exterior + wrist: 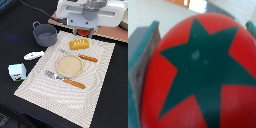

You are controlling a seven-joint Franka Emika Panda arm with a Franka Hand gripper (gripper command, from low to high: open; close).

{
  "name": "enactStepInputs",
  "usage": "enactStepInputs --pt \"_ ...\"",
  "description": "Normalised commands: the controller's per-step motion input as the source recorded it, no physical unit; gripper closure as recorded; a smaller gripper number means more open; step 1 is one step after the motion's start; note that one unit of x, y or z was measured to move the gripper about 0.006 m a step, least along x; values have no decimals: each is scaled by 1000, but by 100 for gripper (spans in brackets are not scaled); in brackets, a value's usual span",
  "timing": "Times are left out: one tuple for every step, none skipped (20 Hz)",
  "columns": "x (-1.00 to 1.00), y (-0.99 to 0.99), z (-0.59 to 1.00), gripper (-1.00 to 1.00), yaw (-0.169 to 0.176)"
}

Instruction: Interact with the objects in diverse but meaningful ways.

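Filling the wrist view: red tomato with dark green star top, clasped between the gripper fingers, at the far edge of the striped placemat. Exterior view, near to far: milk carton; orange-handled fork; tan plate; white fish piece; knife; bread loaf; grey pot

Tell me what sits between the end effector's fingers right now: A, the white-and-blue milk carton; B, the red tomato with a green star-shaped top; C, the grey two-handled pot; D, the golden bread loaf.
B: in the wrist view the red tomato with a green star-shaped top fills the space between the fingers.
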Motion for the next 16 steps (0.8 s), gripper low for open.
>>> enactStepInputs --pt "-411 623 51 100 15" --pt "-420 629 31 100 14" --pt "-429 649 6 100 12" --pt "-440 666 0 100 10" --pt "-449 680 0 100 9" --pt "-457 691 0 100 10" --pt "-454 686 0 100 16" --pt "-454 683 0 100 17" --pt "-454 677 0 100 18" --pt "-491 686 -34 100 14" --pt "-517 674 -86 100 15" --pt "-529 646 -109 100 20" --pt "-529 637 -117 100 25" --pt "-523 611 -117 100 29" --pt "-509 580 -106 100 35" --pt "-489 523 -77 100 46"
